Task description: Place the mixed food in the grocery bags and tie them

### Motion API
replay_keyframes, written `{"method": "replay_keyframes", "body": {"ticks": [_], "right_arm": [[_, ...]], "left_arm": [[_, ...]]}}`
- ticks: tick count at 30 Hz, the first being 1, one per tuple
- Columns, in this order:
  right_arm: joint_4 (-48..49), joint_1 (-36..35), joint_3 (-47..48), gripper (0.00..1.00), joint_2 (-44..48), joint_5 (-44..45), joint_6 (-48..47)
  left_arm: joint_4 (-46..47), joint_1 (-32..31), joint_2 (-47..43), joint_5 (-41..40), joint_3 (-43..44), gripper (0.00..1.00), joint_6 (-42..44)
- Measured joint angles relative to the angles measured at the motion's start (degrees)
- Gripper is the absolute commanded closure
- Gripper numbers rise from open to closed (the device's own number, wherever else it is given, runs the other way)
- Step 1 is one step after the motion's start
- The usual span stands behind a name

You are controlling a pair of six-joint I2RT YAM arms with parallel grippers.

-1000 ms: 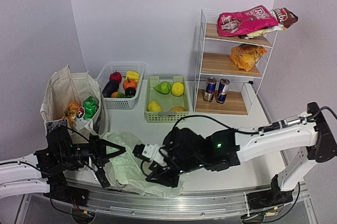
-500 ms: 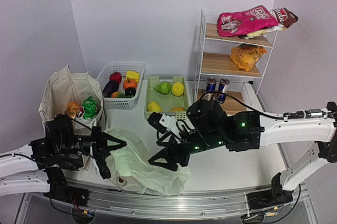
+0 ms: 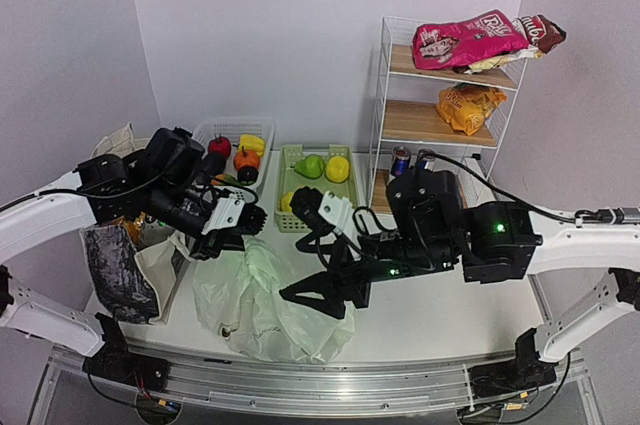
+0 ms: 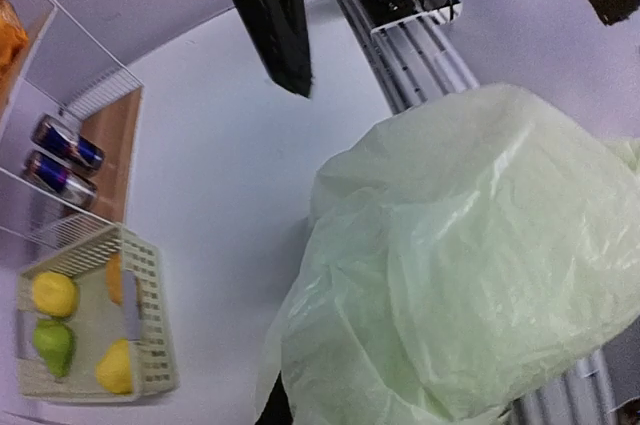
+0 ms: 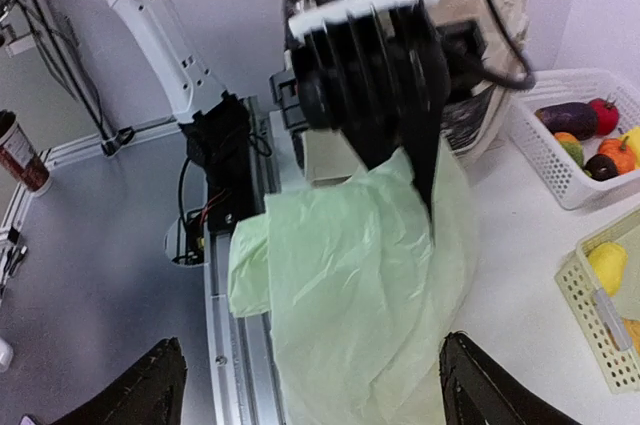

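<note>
While the pale-green plastic bag (image 3: pixel 262 295) is at the near edge of the tabletop, a little left of the middle, its lower folds hang over this edge onto the metal rail (image 5: pixel 225 365). The left gripper (image 3: pixel 228 235) is at the far-left part of the bag. The left wrist view shows the right gripper's two fingers set wide apart, with the crumpled top of the bag between and below them. In the right wrist view the left gripper's shut fingers reach down to the highest fold of the bag; if they hold the film or only touch it, I cannot tell. The right gripper (image 3: pixel 320 297) is high at the right side of the bag. Its jaws are spread, and the near folds of the bag show between its two fingers (image 5: pixel 155 390). The beige canvas tote (image 3: pixel 120 255) stands at the left edge, just beside the bag. Toy fruit (image 3: pixel 232 157) is in the white basket (image 3: pixel 232 126) toward the far edge, and the green basket (image 3: pixel 315 149) is beside it. Two drink cans (image 4: pixel 62 142) stand on the lowest board of the wire shelf (image 3: pixel 380 95) near the far right corner, and an orange snack packet (image 3: pixel 468 107) lies one board higher
</note>
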State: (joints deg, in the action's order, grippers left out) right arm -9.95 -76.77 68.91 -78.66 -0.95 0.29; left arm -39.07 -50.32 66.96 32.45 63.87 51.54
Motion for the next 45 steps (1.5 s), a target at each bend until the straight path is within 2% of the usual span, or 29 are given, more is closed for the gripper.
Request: {"method": "replay_keyframes", "body": {"ticks": [4, 10, 15, 22, 28, 29, 33, 36, 38, 41, 45], "right_arm": [[-0.04, 0.02, 1.3, 0.12, 1.44, 5.63, 1.01], [-2.19, 0.1, 5.37, 0.08, -0.98, 8.6, 2.81], [-2.34, 0.28, 8.67, 0.08, -6.28, 9.54, 2.67], [-0.76, 4.49, 7.8, 0.11, -8.99, 10.12, 3.44], [2.69, 6.6, 8.76, 0.17, -12.32, 8.18, 3.14], [3.18, 6.62, 8.79, 0.2, -12.95, 8.06, 3.15], [4.7, 7.12, 9.13, 0.47, -14.55, 7.92, 3.06], [5.8, 7.83, 9.22, 0.56, -15.46, 7.42, 3.18], [6.41, 8.42, 9.19, 0.53, -15.93, 7.07, 3.04], [7.91, 9.65, 8.16, 0.37, -16.04, 6.75, 3.63], [8.78, 11.61, 4.74, 0.32, -16.35, 6.29, 5.59]], "left_arm": [[-5.68, -0.04, 4.44, 2.84, 3.56, 1.0, -11.21], [-10.87, -0.11, 11.87, -3.2, 9.43, 1.0, -26.84], [-12.13, -0.09, 12.6, -5.19, 11.83, 1.0, -33.72], [-12.11, -0.11, 8.35, -4.25, 12.25, 1.0, -32.95], [-11.54, -0.11, 6.69, -7.04, 12.09, 1.0, -29.98], [-11.52, -0.12, 6.68, -7.88, 11.96, 1.0, -29.76], [-10.43, 0.19, 6.52, -10.86, 10.73, 1.0, -28.79], [-8.41, 0.49, 5.51, -12.73, 8.92, 1.0, -28.22], [-6.86, 0.57, 4.4, -14.62, 7.46, 1.0, -27.5], [-4.71, 0.44, 2.68, -17.05, 5.82, 1.0, -26.28], [-1.24, 0.06, 0.69, -18.34, 5.32, 1.0, -25.53]]}}
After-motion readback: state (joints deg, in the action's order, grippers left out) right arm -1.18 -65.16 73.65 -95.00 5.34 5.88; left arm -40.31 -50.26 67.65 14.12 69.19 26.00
